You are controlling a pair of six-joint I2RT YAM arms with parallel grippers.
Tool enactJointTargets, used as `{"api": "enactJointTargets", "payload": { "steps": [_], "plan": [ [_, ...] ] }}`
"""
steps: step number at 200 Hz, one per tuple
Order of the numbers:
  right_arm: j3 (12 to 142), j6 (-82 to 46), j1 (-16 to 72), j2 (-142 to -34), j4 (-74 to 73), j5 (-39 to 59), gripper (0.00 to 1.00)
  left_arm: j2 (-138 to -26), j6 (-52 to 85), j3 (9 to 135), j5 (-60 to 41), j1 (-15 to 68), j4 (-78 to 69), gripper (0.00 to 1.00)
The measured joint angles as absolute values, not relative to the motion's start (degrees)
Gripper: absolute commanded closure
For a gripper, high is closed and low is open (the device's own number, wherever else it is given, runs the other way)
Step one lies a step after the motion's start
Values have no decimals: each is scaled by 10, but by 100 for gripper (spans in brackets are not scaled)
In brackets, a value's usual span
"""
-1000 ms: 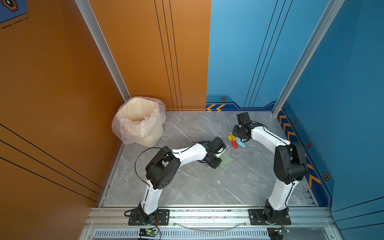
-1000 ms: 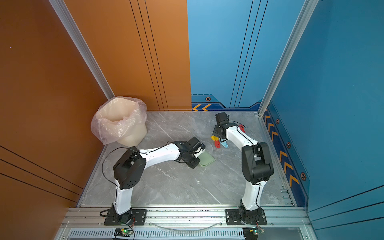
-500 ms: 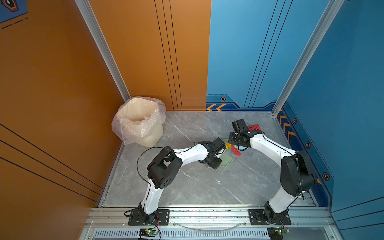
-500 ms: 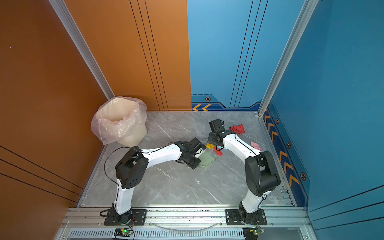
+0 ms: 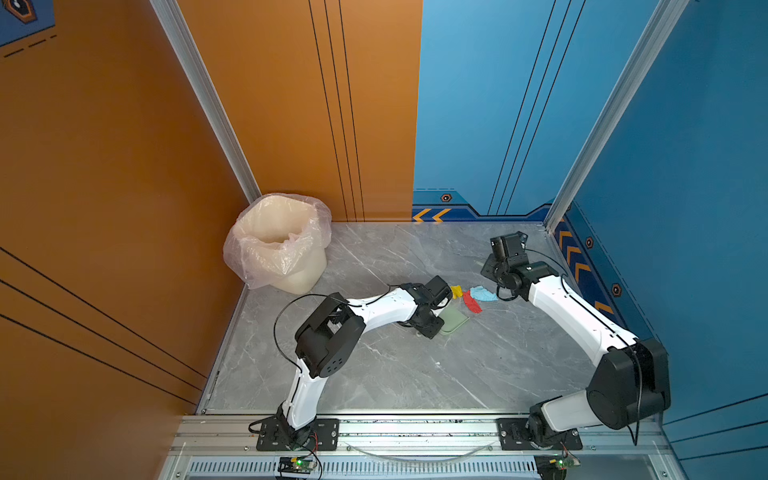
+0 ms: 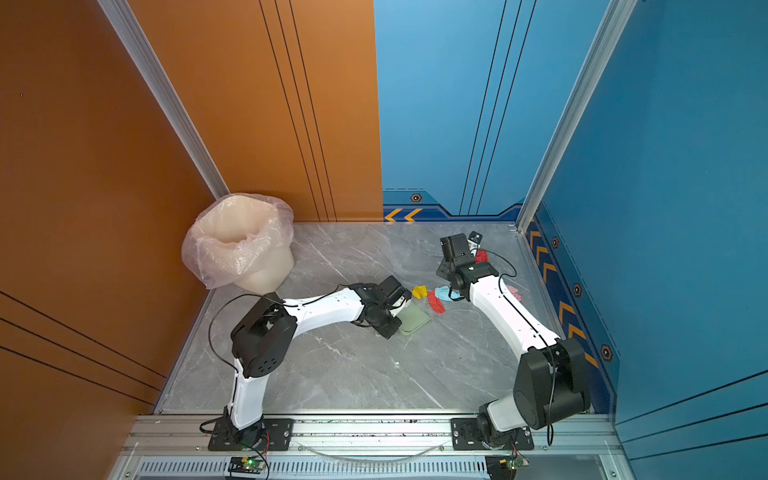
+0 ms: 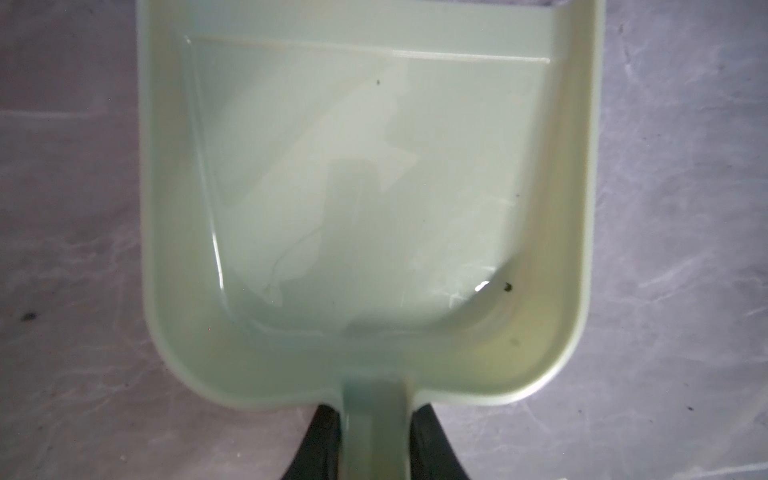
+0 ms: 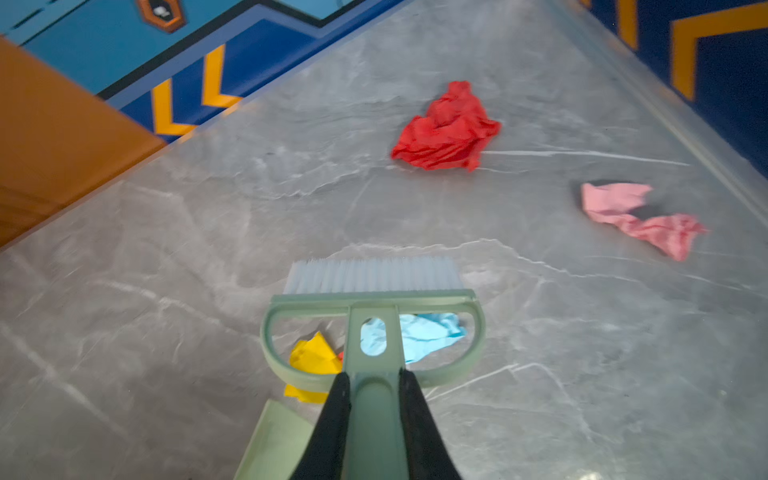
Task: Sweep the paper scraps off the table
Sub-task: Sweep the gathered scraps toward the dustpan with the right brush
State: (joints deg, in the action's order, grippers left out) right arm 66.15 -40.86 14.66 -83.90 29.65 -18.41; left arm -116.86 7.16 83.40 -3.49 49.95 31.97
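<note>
**Operator:** State of each tool?

**Technician:** The right gripper [image 8: 375,380] is pressed together on the brush [image 8: 372,299] handle. Whether the bristles touch the table [image 5: 415,374] cannot be told. The left gripper [image 7: 376,419] pinches the dustpan [image 7: 577,208] handle. The pan holds nothing.

**Operator:** Location of the scraps [image 6: 436,301]?

**Technician:** Five show, all on the table. A yellow scrap [image 8: 313,357] and a blue scrap [image 8: 428,332] lie on the handle side of the brush head, visible through its frame. A near red scrap [image 5: 472,302] lies just beside the dustpan mouth. Beyond the bristles lie a far red scrap [image 8: 449,129] and a pink scrap [image 8: 636,216], apart from each other. The pink one is near the right wall [image 5: 685,249].

**Operator:** Obstructions?

**Technician:** The left arm [image 5: 382,307] lies across the middle of the table, left of the dustpan. The right arm [image 5: 573,316] runs along the right side, close to the wall. The bin [image 5: 282,245], lined with a clear bag, stands in the far left corner, well apart from both tools.

**Operator:** Edges and open room?

**Technician:** Open marble extends from the dustpan to the front rim [image 5: 374,411], and from the bristles to the far wall. Room is tightest along the right wall, beside the pink scrap.
</note>
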Motion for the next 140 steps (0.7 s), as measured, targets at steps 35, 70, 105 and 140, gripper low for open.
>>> {"api": "enactJointTargets", "payload": {
  "steps": [35, 70, 105, 140],
  "plan": [
    [625, -419, 119, -839, 332, -203, 100, -1169, 72, 834, -35, 500, 320, 100],
    [602, -418, 121, -839, 341, -202, 100, -1169, 72, 834, -35, 500, 320, 100],
    [582, -418, 132, -839, 341, -195, 100, -1169, 72, 834, -35, 500, 320, 100],
    [576, -413, 156, -839, 341, -180, 100, -1169, 72, 839, -34, 500, 325, 100]
  ]
}}
